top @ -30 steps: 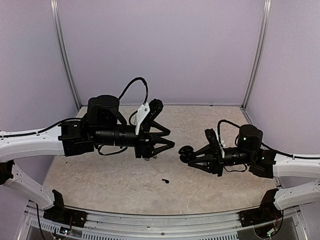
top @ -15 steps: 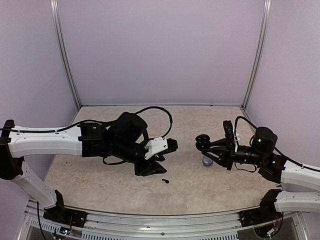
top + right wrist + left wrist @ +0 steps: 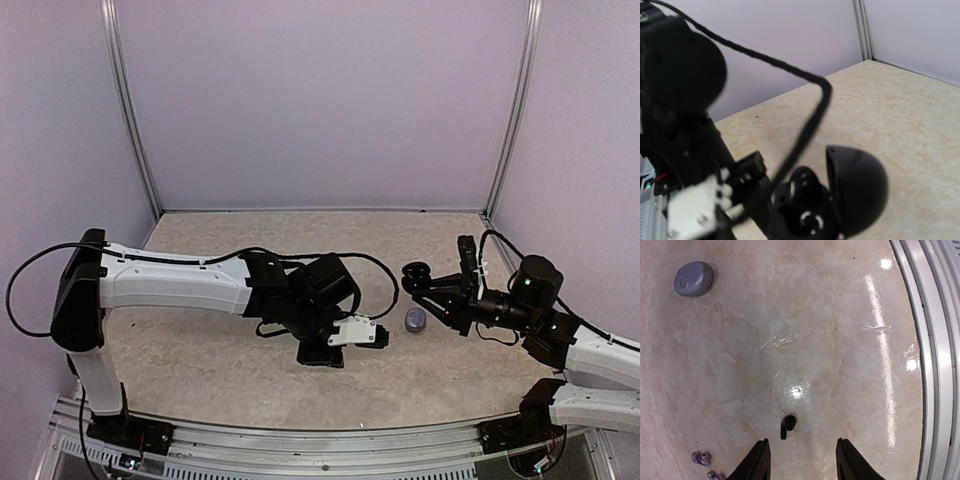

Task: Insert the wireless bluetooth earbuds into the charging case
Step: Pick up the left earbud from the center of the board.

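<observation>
Hovering with jaws spread and empty, the left gripper (image 3: pixel 802 460) has a black earbud (image 3: pixel 786 425) lying on the table (image 3: pixel 840 340) just ahead of it, so the pickup looks next: drop, centre, pinch, while the right gripper (image 3: pixel 432 290) clutches the open charging case (image 3: pixel 840 200) aloft.

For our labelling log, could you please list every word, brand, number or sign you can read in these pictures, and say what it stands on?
None can be read.
The slate-blue rounded puck bears only a small round mark, no letters.
The black round charging case, open in the right gripper, shows no lettering.
The black stemmed earbud is too small to tell.
</observation>
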### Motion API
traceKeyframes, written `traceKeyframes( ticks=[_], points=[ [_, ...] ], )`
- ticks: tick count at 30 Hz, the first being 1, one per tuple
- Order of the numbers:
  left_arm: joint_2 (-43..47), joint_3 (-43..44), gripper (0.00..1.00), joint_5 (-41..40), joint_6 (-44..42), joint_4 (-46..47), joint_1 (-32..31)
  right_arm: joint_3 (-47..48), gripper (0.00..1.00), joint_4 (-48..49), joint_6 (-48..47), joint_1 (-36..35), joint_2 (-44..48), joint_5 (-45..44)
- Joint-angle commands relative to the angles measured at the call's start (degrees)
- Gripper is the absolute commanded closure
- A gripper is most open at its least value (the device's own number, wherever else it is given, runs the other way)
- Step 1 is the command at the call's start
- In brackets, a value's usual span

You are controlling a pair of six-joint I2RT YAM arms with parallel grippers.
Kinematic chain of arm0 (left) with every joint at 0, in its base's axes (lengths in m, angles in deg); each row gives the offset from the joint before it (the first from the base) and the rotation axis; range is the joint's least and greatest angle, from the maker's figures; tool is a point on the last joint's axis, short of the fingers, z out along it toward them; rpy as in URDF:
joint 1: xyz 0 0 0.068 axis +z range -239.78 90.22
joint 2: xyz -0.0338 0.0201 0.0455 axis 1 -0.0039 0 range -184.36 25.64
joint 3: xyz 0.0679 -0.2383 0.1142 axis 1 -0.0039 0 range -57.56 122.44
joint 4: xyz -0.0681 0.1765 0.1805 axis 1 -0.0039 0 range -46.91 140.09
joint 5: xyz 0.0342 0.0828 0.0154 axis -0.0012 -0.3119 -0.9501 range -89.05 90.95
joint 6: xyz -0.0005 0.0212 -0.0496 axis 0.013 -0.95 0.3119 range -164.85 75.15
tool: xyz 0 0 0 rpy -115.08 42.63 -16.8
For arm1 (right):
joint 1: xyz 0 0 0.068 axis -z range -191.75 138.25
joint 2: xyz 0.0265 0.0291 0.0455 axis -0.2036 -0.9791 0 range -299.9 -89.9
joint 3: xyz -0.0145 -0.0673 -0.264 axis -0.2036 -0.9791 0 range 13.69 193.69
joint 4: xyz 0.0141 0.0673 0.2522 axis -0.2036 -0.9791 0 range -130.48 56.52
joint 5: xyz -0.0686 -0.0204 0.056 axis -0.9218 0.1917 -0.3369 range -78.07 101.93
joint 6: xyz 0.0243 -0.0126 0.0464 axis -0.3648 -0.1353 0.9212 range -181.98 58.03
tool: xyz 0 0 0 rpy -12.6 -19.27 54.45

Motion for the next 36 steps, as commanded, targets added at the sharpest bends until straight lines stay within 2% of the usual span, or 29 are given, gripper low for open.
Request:
traceKeyframes(
  ticks=[1, 7, 15, 26, 36],
  points=[
    [-4.3, 3.5, 0.55, -1.7, -3.7, -3.8, 0.7, -1.1, 1.0, 0.3, 1.1, 0.9, 1.3, -0.4],
    [-9.8, 5.8, 0.6, -3.3, -4.1, -4.1, 2.5, -1.6, 1.0, 0.6, 1.3, 1.2, 2.0, -0.3],
    [-14.1, 8.7, 0.61, -4.1, -5.0, -4.7, 3.6, -2.0, 1.0, 0.6, 1.0, 1.4, 2.8, -0.1],
    [-16.0, 9.5, 0.64, -3.0, -6.2, -5.5, 4.0, -2.6, 1.0, 0.8, 0.9, 1.9, 2.6, -0.4],
    [-17.7, 9.6, 0.73, -3.8, -5.1, -4.4, 4.1, -2.6, 1.0, 0.6, 0.6, 2.0, 2.6, -0.5]
  ],
)
